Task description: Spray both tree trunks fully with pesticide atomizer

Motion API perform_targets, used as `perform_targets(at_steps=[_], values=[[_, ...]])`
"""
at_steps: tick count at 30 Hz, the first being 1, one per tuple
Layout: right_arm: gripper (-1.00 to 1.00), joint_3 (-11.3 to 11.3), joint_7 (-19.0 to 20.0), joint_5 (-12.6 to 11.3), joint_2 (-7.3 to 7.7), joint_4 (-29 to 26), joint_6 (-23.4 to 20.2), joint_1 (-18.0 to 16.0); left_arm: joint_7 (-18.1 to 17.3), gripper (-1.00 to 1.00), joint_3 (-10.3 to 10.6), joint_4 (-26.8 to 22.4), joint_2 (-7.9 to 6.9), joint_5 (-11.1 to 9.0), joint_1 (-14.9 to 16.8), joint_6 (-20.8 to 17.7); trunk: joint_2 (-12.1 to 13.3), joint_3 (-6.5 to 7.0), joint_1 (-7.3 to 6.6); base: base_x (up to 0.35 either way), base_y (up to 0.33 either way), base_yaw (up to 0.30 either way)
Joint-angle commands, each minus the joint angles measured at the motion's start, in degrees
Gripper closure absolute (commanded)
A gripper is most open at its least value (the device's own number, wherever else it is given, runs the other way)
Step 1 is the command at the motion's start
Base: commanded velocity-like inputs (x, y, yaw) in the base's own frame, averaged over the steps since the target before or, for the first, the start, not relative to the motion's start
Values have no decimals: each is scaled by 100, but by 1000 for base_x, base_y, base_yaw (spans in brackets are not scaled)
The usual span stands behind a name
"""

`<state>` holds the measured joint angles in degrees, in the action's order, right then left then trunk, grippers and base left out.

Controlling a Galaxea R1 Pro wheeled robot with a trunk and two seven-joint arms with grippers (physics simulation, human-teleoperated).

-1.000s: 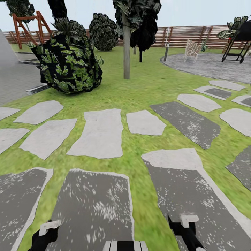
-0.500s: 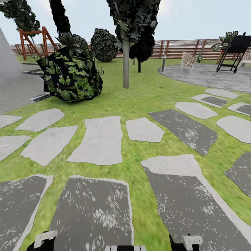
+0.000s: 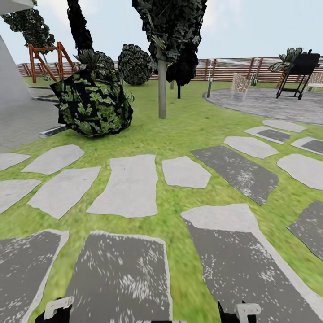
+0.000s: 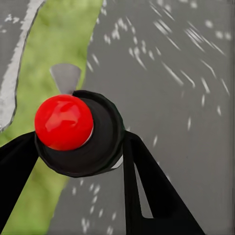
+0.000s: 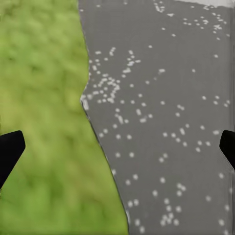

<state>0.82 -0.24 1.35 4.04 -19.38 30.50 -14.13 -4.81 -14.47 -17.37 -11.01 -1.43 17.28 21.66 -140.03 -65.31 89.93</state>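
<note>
I look out over a green lawn [image 3: 193, 121] laid with grey stepping stones [image 3: 128, 186], pale and dark. Far ahead of my grippers a brown slatted fence [image 3: 233, 67] closes the yard under a pale blue sky. A leafy bush [image 3: 92, 105] and a red wooden frame [image 3: 45, 54] stand ahead and left; a round grey patio [image 3: 269, 103] with a black grill [image 3: 300, 74] lies ahead and right.

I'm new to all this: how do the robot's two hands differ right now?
The left gripper is shut on a black bottle with a red cap, its jaws pressed against the sides; the right gripper holds nothing, its jaws wide apart. Under the left lies mostly dark stepping stone; the right straddles the edge between grass and stone. Both point down at the ground.
</note>
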Motion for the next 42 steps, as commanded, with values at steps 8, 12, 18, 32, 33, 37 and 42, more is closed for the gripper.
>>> perform_targets(at_steps=[8,12,18,32,33,37,42], values=[[-100,6,-2,15,0,4,18,-2,-47,100,-38,7,2,-16,4,14,321,142,-177,0,0,-1],[-100,6,-1,15,0,4,18,-2,-46,100,-38,6,2,-16,4,14,481,237,-265,0,0,-82],[-100,6,4,15,0,4,18,-2,-46,100,-38,6,2,-16,4,20,682,375,-375,0,0,-158],[-100,6,6,15,2,4,18,-2,-55,100,-21,-28,25,-16,-5,58,682,492,-375,0,0,-181],[-100,8,6,13,1,4,18,-2,-55,100,-21,-28,23,-16,-5,58,682,499,-375,0,0,-193],[-100,7,6,7,0,4,18,-2,-54,100,-23,-15,27,-16,-5,63,682,529,-375,0,0,-206],[-100,-2,10,14,0,12,9,-2,-64,100,-13,-12,54,-7,-5,66,682,539,-375,-109,99,-64]])
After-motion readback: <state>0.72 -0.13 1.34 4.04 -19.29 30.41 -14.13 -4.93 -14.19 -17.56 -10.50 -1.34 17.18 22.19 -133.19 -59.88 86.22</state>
